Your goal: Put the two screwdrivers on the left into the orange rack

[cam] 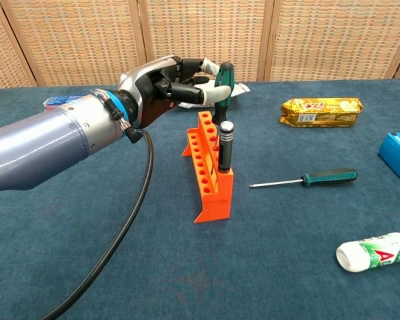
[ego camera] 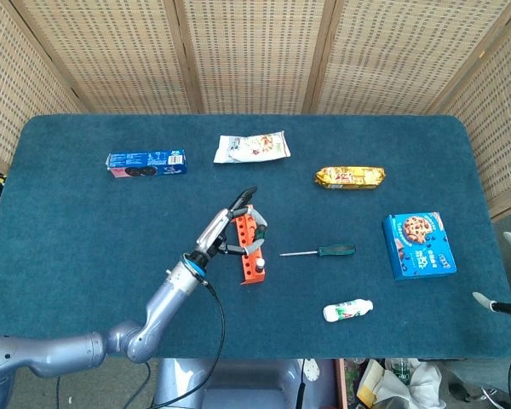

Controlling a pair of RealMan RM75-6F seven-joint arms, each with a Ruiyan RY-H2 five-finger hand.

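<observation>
The left hand (cam: 170, 90) pinches a green screwdriver (cam: 222, 83) upright over the rack (cam: 207, 170), its tip seemingly in a hole behind the black one (cam: 225, 143).

Large red letter "A" on the white bottle (cam: 375, 251) lying on its side near the green-handled screwdriver (cam: 303, 179), print on the blue biscuit box, yellow packet and other wrappers too small to read

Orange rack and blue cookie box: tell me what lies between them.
A green-handled screwdriver lies flat on the cloth between the orange rack and the blue cookie box, clearest in the head view.
</observation>
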